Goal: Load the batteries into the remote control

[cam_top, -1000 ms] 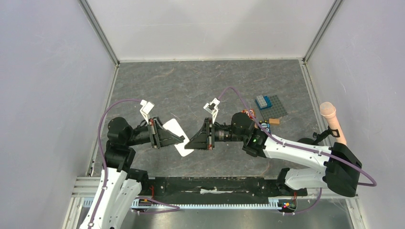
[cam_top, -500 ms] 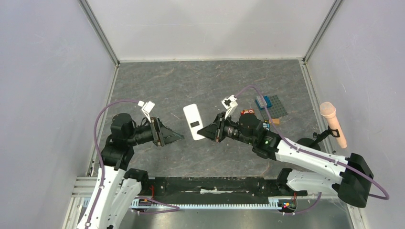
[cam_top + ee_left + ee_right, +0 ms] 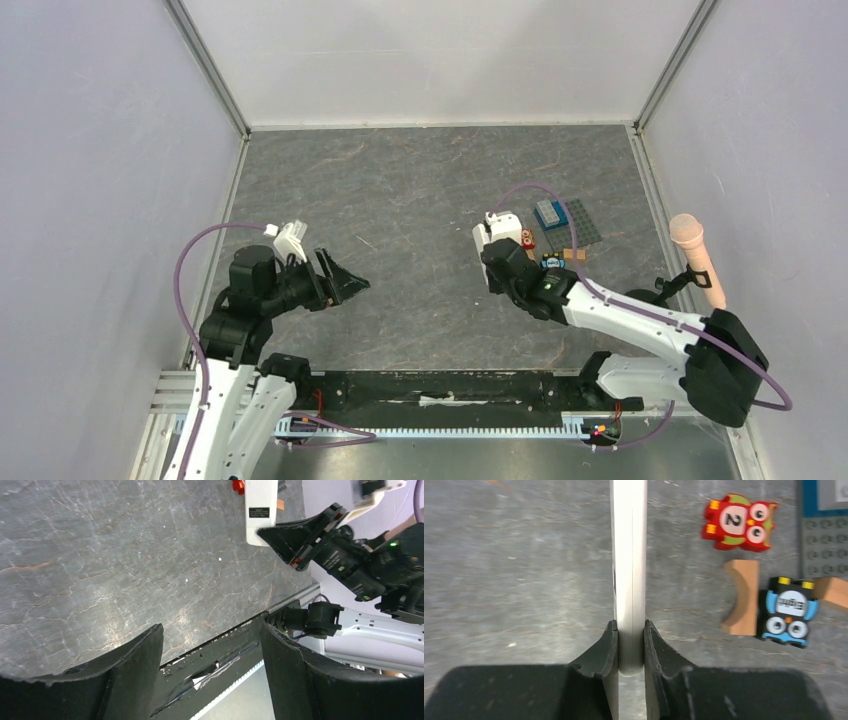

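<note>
The remote control (image 3: 629, 555) appears edge-on in the right wrist view, a thin white bar standing over the grey floor. My right gripper (image 3: 629, 626) is shut on its near end, one pad on each flat face. From the left wrist view the remote control (image 3: 260, 505) shows its plain white back with a small black label, and my right gripper (image 3: 272, 532) grips its lower end. My left gripper (image 3: 345, 285) hangs at the left, apart from the remote, its jaws wide open and empty (image 3: 211, 630). The batteries are out of view.
Beside the remote lie a red owl block marked 2 (image 3: 738, 522), a wooden arch (image 3: 740, 597), a black and blue owl block (image 3: 788, 611) and a grey studded plate (image 3: 578, 225) carrying a blue brick (image 3: 547, 212). A pink microphone (image 3: 698, 255) leans at the right wall.
My left gripper opened, let go of the remote and drew back to the left. My right gripper carried the remote right, toward the toy blocks, and turned it on edge.
</note>
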